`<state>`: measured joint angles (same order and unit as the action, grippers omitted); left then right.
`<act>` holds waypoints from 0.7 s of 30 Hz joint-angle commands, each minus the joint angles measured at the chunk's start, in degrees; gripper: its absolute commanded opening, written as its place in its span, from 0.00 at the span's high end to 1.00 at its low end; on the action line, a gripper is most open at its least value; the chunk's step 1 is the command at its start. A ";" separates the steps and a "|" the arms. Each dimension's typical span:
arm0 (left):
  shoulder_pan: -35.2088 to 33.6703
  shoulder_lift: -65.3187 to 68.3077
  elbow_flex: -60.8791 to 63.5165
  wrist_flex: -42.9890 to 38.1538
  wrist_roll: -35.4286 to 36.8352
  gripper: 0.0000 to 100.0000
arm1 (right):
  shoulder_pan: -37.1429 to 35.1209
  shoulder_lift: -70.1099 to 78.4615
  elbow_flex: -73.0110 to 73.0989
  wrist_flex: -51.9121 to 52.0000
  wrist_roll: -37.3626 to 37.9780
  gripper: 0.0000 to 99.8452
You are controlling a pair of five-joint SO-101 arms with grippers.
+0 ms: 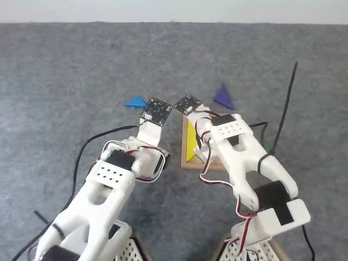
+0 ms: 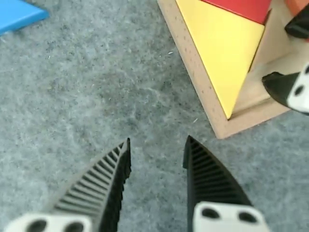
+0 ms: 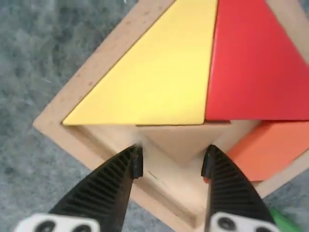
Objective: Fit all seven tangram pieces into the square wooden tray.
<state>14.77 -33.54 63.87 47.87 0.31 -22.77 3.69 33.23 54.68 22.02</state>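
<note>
The square wooden tray point(image 3: 72, 140) holds a yellow triangle point(image 3: 159, 72), a red triangle point(image 3: 251, 63), an orange piece point(image 3: 270, 147) and a small tan triangle. My right gripper point(image 3: 173, 157) stands open at the small tan triangle in the tray, beside the yellow triangle's edge, with that piece between its fingers. Over the grey mat just off the tray's corner point(image 2: 227, 128), my left gripper point(image 2: 158, 145) is open and empty. A light blue triangle point(image 1: 136, 102) lies on the mat beyond the left arm. A dark blue triangle point(image 1: 223, 97) lies beyond the tray. The yellow triangle point(image 1: 190, 141) shows between the arms.
A small green piece point(image 3: 285, 220) lies on the mat just outside the tray, by the right arm point(image 1: 266, 145). Black cables run along both arms. Grey mat stretches open to the far left and far right.
</note>
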 commanded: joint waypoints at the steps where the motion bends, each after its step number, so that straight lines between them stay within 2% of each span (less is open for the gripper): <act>1: 0.35 -0.09 -1.19 -0.70 -0.35 0.82 | 0.75 0.48 -2.73 -3.47 -3.43 0.89; 3: 0.35 -0.09 -1.19 -0.70 -0.35 0.82 | 0.66 2.24 -3.69 -4.70 -4.66 0.98; 4: 0.35 -0.09 -1.19 -0.70 -0.35 0.82 | 0.57 3.12 -4.22 -4.97 -5.45 1.00; 11: 0.35 -0.09 -1.19 -0.70 -0.35 0.82 | 0.84 3.47 -8.44 -4.35 -10.90 0.99; 21: 0.35 -0.09 -1.19 -0.70 -0.35 0.82 | 1.54 -8.92 -12.75 -3.74 -10.64 0.99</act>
<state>14.77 -33.54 63.87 47.87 0.31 -22.24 -0.97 25.14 51.52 11.74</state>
